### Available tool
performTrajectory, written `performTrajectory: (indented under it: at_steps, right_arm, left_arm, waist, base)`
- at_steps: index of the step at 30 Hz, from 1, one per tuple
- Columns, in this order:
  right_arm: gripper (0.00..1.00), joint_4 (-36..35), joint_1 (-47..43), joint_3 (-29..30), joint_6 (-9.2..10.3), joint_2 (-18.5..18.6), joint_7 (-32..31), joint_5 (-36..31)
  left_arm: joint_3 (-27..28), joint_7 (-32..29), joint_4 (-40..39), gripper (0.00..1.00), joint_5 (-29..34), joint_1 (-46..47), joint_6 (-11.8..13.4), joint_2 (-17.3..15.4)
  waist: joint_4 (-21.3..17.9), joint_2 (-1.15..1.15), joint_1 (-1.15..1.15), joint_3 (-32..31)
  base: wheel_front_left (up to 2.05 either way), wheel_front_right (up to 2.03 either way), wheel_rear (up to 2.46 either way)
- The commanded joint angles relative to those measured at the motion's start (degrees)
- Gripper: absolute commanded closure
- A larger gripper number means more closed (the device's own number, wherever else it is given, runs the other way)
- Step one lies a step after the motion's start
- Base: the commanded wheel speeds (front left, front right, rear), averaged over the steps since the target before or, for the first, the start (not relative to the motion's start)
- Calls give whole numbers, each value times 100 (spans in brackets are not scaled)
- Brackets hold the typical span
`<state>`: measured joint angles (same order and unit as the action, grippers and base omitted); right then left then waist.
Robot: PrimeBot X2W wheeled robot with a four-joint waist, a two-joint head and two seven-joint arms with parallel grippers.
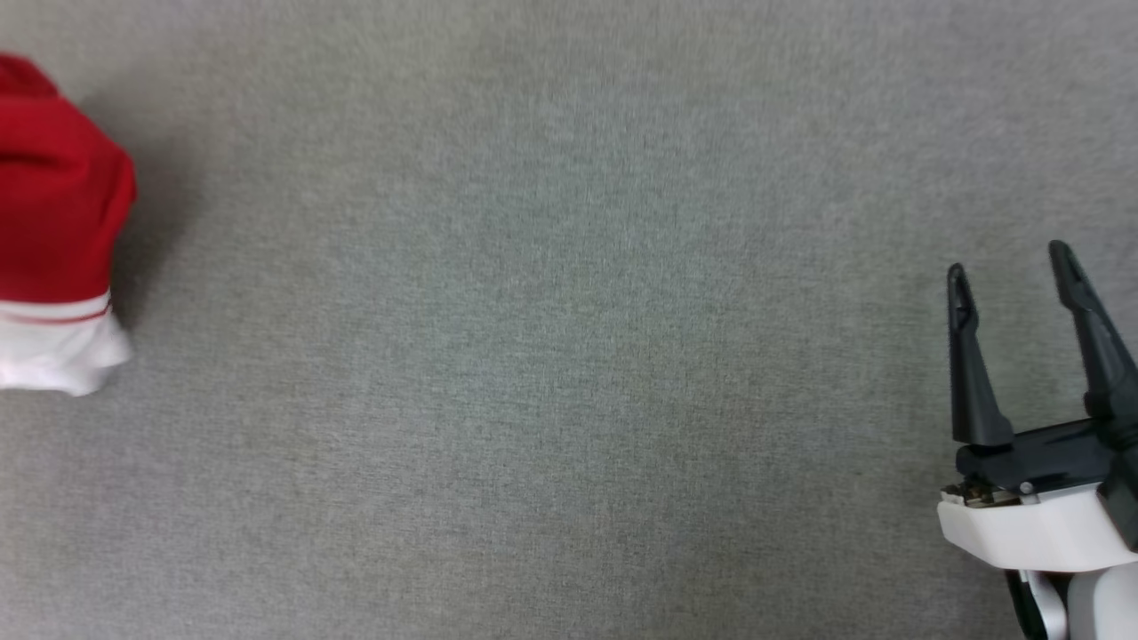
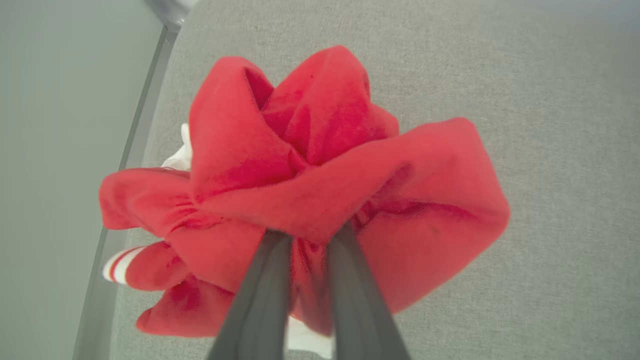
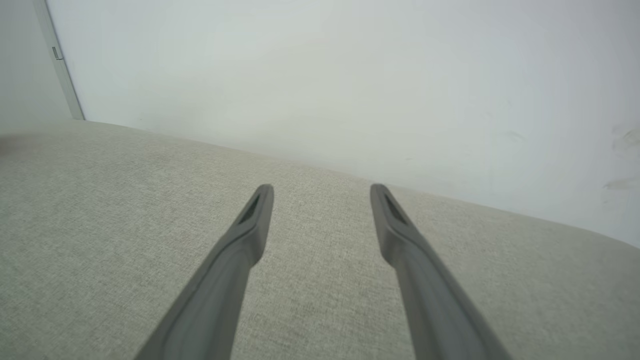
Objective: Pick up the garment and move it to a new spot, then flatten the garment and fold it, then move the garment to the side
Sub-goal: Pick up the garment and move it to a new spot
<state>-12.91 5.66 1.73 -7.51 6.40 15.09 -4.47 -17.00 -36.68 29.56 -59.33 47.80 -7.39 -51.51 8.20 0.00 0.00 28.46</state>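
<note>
1. Head view: right gripper [image 1: 1007,262] at lower right, fingers pointing up, spread wide, holding nothing, above grey cloth surface [image 1: 569,356]. Bunched red garment [image 1: 53,222] at far left edge, white striped band at its lower end.
2. Left wrist view: left gripper [image 2: 310,235] fingers nearly together, pinching folds of garment, near surface edge.
3. Right wrist view: fingers wide apart, empty, angled low over surface; pale wall [image 3: 350,75] beyond.

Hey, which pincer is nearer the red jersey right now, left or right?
Left. The left pincer grips the bunched red jersey; the right pincer stands open, far across the grey surface from it.
</note>
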Motion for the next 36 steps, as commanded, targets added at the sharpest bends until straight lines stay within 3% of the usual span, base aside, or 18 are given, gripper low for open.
performTrajectory:
  at_steps: [1,7,13,26,36]
  right_arm:
    - [0,51,36,-46,4,-71,11,41]
    - [0,154,16,-101,4,-211,11,106]
    - [0,220,42,-142,4,-305,11,167]
    - [0,256,127,-157,4,-358,11,417]
    - [0,291,200,-143,4,-359,11,606]
  left_arm:
    - [-110,14,-250,100,33,164,2,-170]
    - [-507,-154,-1082,100,172,739,2,-337]
    - [-1005,-399,-1757,100,352,1513,2,-128]
    - [-2456,-527,-2395,100,452,2765,2,911]
    - [-4023,-164,-2505,100,382,2412,1,1503]
  waist:
    - [-45,0,0,-351]
    - [-217,0,0,-726]
    - [-552,0,0,-894]
    - [-1480,0,0,-874]
    - [-1842,0,0,-629]
  base:
    - [0,0,0]
    - [0,0,0]
    - [0,0,0]
    - [0,0,0]
    - [0,0,0]
